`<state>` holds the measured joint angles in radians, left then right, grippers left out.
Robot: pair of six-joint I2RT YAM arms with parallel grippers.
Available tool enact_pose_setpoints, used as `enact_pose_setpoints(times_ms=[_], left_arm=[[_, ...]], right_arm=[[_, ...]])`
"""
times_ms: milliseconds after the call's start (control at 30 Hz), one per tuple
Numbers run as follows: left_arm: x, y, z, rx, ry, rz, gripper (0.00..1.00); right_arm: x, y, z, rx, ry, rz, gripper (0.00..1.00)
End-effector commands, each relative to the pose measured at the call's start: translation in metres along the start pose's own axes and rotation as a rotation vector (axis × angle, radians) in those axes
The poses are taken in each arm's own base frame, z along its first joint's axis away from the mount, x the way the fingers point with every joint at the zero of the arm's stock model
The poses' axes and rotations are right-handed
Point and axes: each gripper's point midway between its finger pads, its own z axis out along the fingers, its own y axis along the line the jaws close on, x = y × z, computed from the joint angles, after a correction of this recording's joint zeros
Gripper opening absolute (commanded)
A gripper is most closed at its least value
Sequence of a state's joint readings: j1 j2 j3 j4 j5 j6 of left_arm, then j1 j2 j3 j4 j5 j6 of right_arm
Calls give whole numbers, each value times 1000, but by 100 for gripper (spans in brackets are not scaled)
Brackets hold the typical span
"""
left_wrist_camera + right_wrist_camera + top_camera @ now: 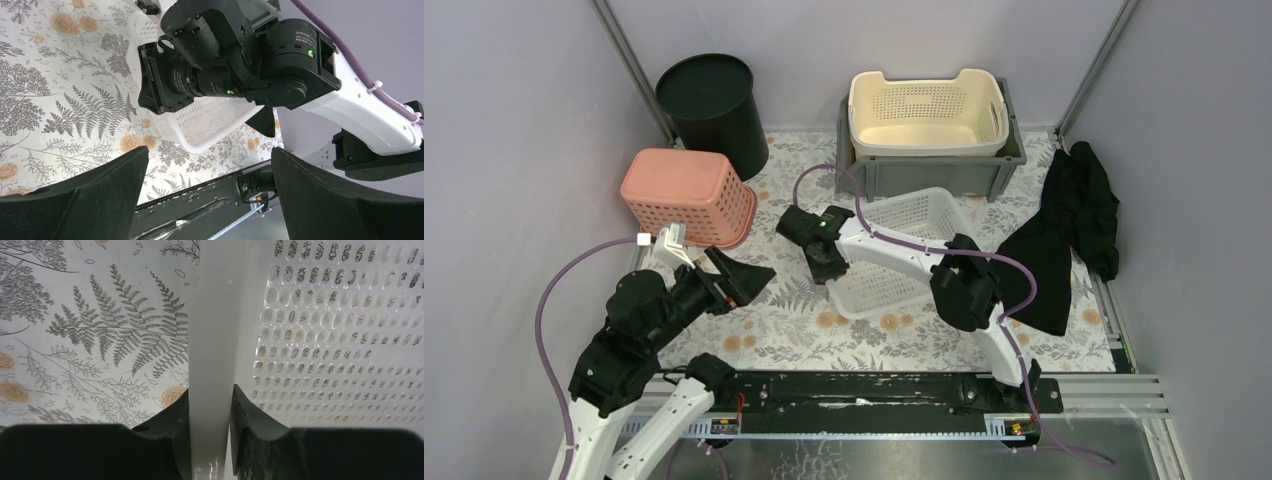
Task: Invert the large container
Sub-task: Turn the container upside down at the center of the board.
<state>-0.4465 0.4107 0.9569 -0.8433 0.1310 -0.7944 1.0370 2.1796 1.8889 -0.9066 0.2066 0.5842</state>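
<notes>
White basket point(914, 212) sits open side up mid-table on floral mat point(794, 330), in front of grey crate point(924, 178). R gripper point(210, 405) clamped on its left rim, one finger each side of wall. L gripper point(742, 276) jaws wide apart, holding nothing, near pink basket point(689, 195).
</notes>
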Motion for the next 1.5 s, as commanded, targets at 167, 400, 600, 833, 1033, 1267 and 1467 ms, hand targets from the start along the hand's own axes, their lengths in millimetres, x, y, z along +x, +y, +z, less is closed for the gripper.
enact_pose_setpoints(times_ms=[167,400,600,833,1033,1267,1467], left_arm=[[-21,-23,-10,68,-68,9,100],[-25,-27,-13,76,-79,7,100],[-28,-29,-15,77,-90,15,100],[-33,-31,-19,75,-107,19,100],[-35,-31,-20,70,-115,21,100],[-36,-31,-21,66,-118,21,100],[-38,-30,-23,59,-127,25,100]], right_arm=[[-41,45,-94,-284,-100,39,0],[-49,50,-147,-394,-152,60,0],[-59,57,-191,-498,-210,71,0],[-65,66,-228,-612,-246,80,0],[-70,74,-256,-760,-260,114,0],[-77,75,-279,-917,-263,176,0],[-85,75,-293,-1067,-282,248,0]])
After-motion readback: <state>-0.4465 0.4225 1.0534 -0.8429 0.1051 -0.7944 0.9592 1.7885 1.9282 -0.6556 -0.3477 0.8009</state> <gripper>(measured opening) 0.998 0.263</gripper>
